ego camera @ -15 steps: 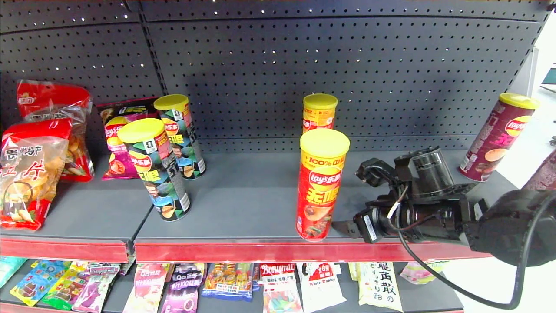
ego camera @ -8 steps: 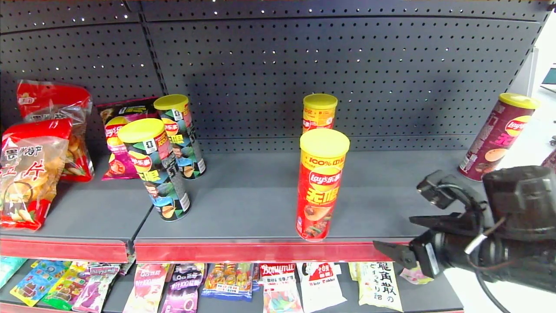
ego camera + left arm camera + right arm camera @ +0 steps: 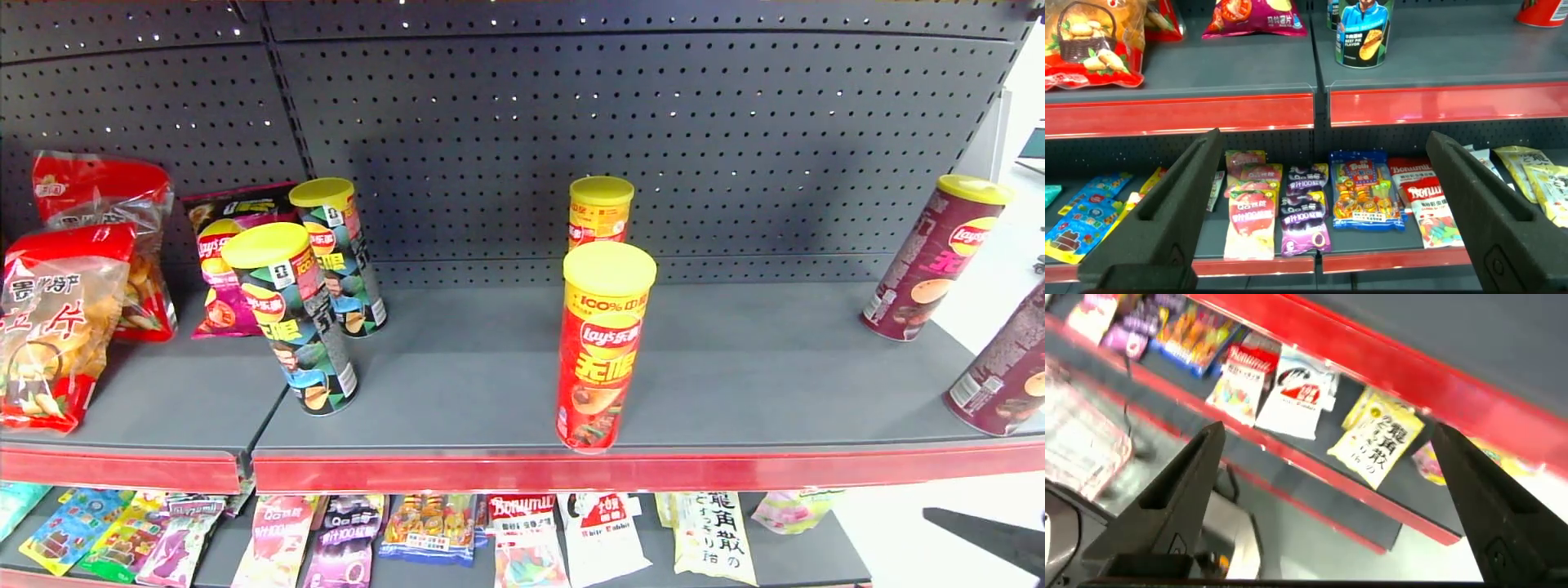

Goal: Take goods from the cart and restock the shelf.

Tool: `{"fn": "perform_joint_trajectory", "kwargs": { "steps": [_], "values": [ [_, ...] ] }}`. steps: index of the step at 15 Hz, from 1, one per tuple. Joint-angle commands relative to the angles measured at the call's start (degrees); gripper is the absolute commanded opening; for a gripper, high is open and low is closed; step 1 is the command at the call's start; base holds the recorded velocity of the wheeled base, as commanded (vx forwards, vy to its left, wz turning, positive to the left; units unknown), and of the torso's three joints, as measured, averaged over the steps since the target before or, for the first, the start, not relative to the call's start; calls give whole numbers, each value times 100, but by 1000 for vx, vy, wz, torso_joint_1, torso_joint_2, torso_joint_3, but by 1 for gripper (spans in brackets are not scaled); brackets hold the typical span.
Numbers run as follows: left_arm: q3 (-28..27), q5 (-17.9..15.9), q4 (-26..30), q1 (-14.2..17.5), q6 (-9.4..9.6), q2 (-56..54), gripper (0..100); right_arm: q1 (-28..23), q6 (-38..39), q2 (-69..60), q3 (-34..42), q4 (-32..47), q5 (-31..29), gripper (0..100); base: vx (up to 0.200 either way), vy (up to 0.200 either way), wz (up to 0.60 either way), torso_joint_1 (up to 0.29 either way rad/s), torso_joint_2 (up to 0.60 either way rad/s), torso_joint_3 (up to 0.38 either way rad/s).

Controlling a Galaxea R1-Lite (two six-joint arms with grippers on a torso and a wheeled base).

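The red can (image 3: 604, 351), yellow-lidded, stands upright near the front lip of the shelf (image 3: 735, 384), well apart from both hands. Directly behind it a yellow can (image 3: 601, 211) shows its lid and upper part, while its lower part is hidden by the red can. To the left stands a dark patterned can (image 3: 290, 318), which covers part of a second dark patterned can (image 3: 343, 253) behind it. A purple chip bag (image 3: 214, 269) is half hidden behind the pair. Red snack bags (image 3: 57, 327) lie at the far left, cut off by the picture's edge. At the right a maroon can (image 3: 931, 257) stands close to the back panel. Another maroon can (image 3: 1000, 371), nearer the front, is cut off at the edge with its lid out of sight. The left hand (image 3: 1323, 139) is released, its dark fingers spread wide and empty, and small packets (image 3: 1360, 200) on the lower shelf (image 3: 1396, 263) show between them. The right hand (image 3: 1327, 433) is likewise spread and grasps nothing, with a white packet (image 3: 1298, 396) in the gap beyond it. In the head view a single dark finger (image 3: 984, 529) pokes in at the lower right corner, the rest cut off. A pale mesh-like shape (image 3: 1078, 449) in the right wrist view is too blurred to name.
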Motion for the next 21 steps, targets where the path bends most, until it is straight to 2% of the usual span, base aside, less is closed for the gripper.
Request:
{"fn": "perform_joint_trajectory", "kwargs": {
  "steps": [1, 3, 5, 11, 12, 13, 15, 21],
  "values": [
    [1, 1, -1, 1, 0, 9, 100, -1296, 190, -2134, 597, 298, 393, 100, 0, 0, 0, 0, 0, 0],
    [1, 1, -1, 10, 0, 9, 100, -1638, 638, -2749, 597, 359, 402, 100, 0, 0, 0, 0, 0, 0],
    [1, 1, -1, 1, 0, 9, 100, -1550, 726, -4076, 536, 1344, 410, 100, 0, 0, 0, 0, 0, 0],
    [1, 1, -1, 1, 0, 9, 100, -1832, 753, -4542, 492, 1370, 199, 100, 0, 0, 0, 0, 0, 0],
    [1, 1, -1, 1, 0, 9, 100, -1832, 700, -4542, 562, 1370, 15, 100, 0, 0, 0, 0, 0, 0],
    [1, 1, -1, 1, 0, 9, 100, -1832, 726, -4542, 597, 1388, -504, 100, 0, 0, 0, 0, 0, 0],
    [1, 1, -1, 1, 0, 9, 100, -1823, 1069, -4542, 597, 1397, -389, 100, 0, 0, 0, 0, 0, 0],
    [1, 1, -1, 1, 0, 9, 100, -1832, 867, -4542, 597, 1397, -407, 100, 0, 0, 0, 0, 0, 0]
  ]
}}
